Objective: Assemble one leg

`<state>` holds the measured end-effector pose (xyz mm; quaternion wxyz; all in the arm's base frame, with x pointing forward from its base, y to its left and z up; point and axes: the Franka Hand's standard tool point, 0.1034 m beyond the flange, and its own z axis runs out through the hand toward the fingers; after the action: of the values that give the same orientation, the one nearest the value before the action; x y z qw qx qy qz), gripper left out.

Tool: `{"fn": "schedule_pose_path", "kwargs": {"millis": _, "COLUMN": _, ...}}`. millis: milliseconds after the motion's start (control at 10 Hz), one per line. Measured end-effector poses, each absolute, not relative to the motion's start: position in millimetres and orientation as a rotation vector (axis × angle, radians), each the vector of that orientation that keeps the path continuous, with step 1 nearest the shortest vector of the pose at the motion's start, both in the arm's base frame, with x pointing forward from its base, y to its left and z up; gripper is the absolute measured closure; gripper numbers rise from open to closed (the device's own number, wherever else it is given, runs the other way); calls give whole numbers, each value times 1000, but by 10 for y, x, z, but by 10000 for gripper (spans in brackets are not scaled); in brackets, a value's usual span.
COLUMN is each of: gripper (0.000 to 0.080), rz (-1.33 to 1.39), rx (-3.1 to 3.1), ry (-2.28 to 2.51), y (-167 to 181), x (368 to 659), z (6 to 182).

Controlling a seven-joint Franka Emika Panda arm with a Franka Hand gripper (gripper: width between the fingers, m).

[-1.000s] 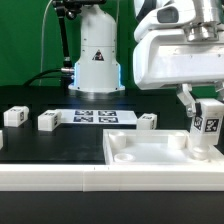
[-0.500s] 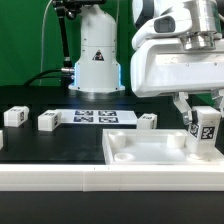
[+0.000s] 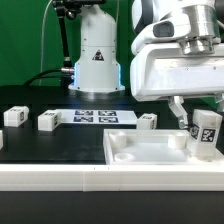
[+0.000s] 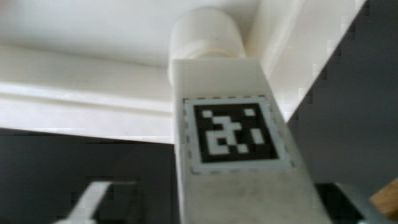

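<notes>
The leg is a small white block with a black-and-white tag. It stands upright over the near right corner of the large white panel, low against the rim; whether it touches is unclear. My gripper comes down from above and is opening around the leg's upper part. In the wrist view the leg runs away from my gripper, tag facing the camera, with the panel's rim behind it. One fingertip shows on each side of the leg.
Four more small white legs lie on the black table: one partly cut off at the exterior view's left edge, two near it, one behind the panel. The marker board lies in front of the robot base.
My gripper has moved down and slightly to the exterior view's left, carrying the leg lower toward the panel's corner.
</notes>
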<state>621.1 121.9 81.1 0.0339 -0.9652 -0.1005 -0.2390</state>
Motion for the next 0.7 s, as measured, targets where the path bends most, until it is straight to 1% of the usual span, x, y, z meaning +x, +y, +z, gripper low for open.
{"fn": "schedule_pose_path", "kwargs": {"millis": 100, "gripper": 253, "rz": -735, "rx": -2968, "ry": -309, "y": 1219, "x": 6211, "z": 811}}
{"fn": "schedule_pose_path", "kwargs": {"millis": 200, "gripper": 173, "rz": -735, "rx": -2968, "ry": -309, "y": 1219, "x": 6211, "z": 811}}
{"fn": "schedule_pose_path", "kwargs": {"millis": 300, "gripper": 173, "rz": -735, "rx": -2968, "ry": -309, "y": 1219, "x": 6211, "z": 811}}
{"fn": "schedule_pose_path", "kwargs": {"millis": 400, "gripper": 154, "rz": -735, "rx": -2968, "ry": -309, "y": 1219, "x": 6211, "z": 811}}
{"fn": "schedule_pose_path", "kwargs": {"millis": 700, "gripper": 151, "rz": -737, "rx": -2968, "ry": -309, "y": 1220, "x": 6214, "z": 822}}
